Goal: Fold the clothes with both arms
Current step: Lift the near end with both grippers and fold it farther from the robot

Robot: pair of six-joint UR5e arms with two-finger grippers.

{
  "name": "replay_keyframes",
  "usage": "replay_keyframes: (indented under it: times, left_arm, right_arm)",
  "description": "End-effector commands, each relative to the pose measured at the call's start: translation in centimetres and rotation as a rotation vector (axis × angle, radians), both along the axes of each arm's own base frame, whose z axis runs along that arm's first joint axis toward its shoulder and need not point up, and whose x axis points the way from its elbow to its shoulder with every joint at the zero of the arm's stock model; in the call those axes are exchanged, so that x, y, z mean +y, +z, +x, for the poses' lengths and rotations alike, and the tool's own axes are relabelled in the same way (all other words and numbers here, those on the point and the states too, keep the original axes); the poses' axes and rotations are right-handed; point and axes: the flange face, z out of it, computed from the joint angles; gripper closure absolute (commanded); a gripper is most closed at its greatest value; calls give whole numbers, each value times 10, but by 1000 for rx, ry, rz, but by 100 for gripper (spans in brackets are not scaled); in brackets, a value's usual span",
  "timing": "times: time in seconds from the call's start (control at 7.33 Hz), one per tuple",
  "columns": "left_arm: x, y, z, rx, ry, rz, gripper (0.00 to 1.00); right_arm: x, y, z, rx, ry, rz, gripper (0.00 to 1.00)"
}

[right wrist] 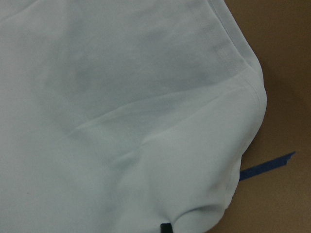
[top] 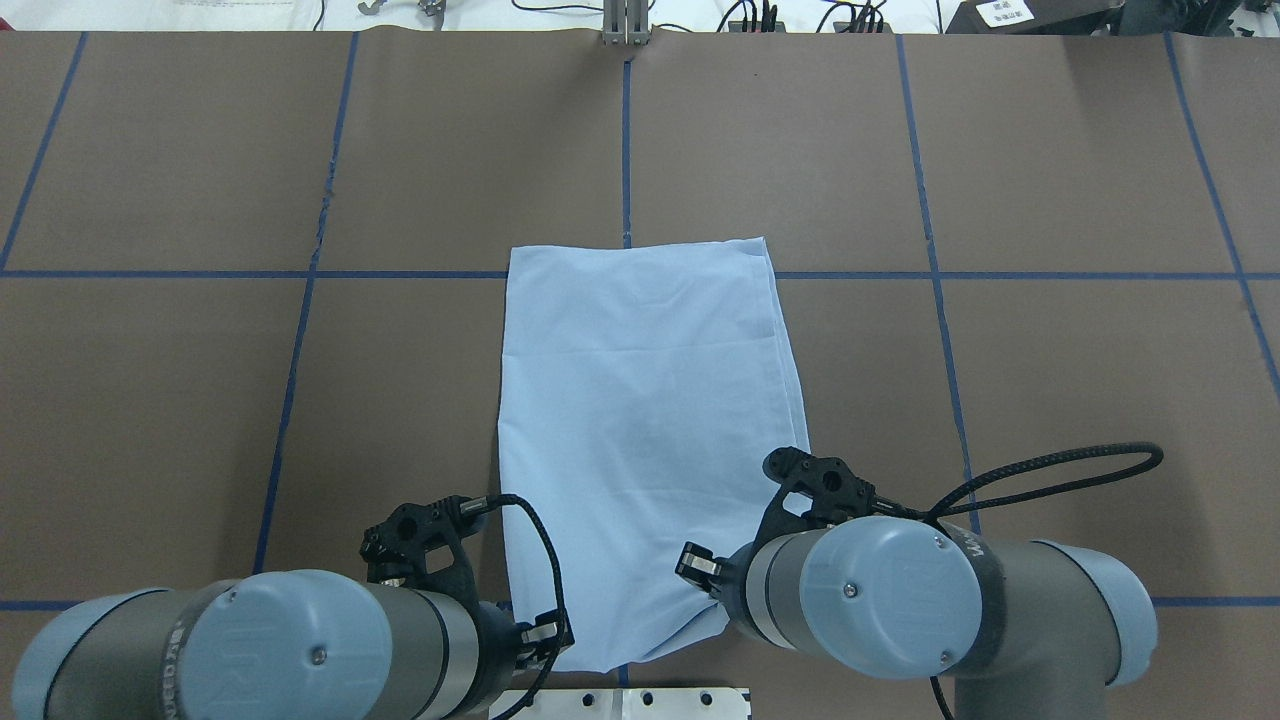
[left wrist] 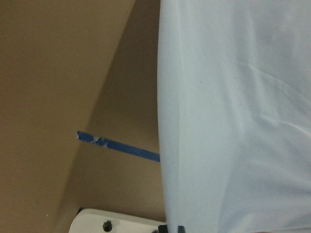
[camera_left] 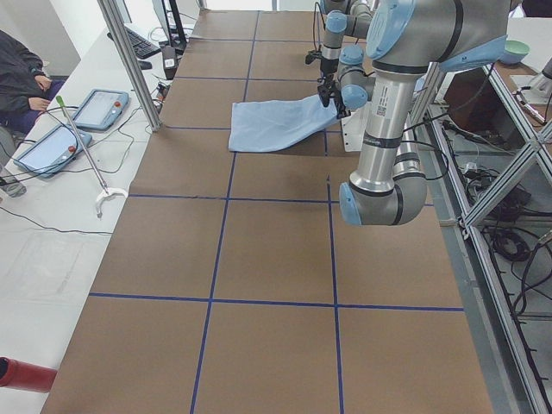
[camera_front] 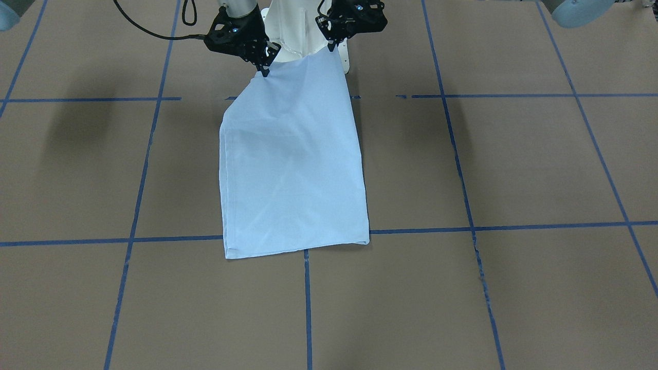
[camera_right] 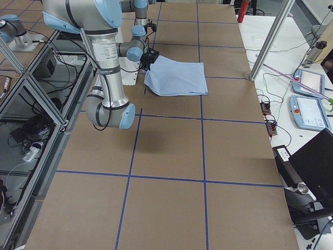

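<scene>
The light blue T-shirt (camera_front: pixel 293 169) lies as a long folded strip on the brown table, far end flat. Its print and collar are hidden. It also shows in the overhead view (top: pixel 640 400) and both side views (camera_left: pixel 276 125) (camera_right: pixel 177 78). My left gripper (camera_front: pixel 330 48) is shut on one near corner and my right gripper (camera_front: pixel 264 71) is shut on the other. Both hold the near edge lifted off the table close to the base. The wrist views are partly filled by cloth (left wrist: pixel 233 121) (right wrist: pixel 121 121), with dark fingertips at the bottom edges.
The white pedestal base (camera_front: pixel 295 25) stands right behind the lifted edge. Blue tape lines (camera_front: pixel 514 226) grid the brown table (camera_front: pixel 514 164). Tablets (camera_left: pixel 99 108), a metal post (camera_left: pixel 129 60) and cables sit on the operators' side. A person (camera_left: pixel 17 73) sits at the far left.
</scene>
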Motion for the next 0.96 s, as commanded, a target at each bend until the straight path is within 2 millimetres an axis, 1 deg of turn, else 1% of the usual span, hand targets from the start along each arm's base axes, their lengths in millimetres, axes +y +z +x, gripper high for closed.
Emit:
replay_keyframes:
  times: [0.0, 0.14, 0.27, 0.41, 0.55, 0.68, 0.82]
  left_arm:
    - [12, -3, -8, -9, 25, -3, 100]
    - [5, -4, -8, -8, 16, 8, 100]
    - [-21, -5, -17, -4, -6, 62, 100]
    - [-56, -4, -16, -22, -43, 104, 100]
    - [-97, -1, -10, -47, -88, 140, 100]
    - [-131, 5, -13, -38, -139, 158, 100]
    - [-154, 13, -12, -35, -161, 171, 100]
  right_arm:
    - [15, -8, -4, -22, -36, 1, 100]
    - [7, -2, -11, -27, -23, 14, 100]
    - [-20, 3, -12, -52, 27, 21, 100]
    - [-50, 10, -13, -68, 80, 27, 100]
    - [-80, 7, -12, -90, 121, 46, 100]
    - [-112, 9, -14, -68, 155, 64, 100]
    - [-138, 10, -16, -44, 171, 92, 100]
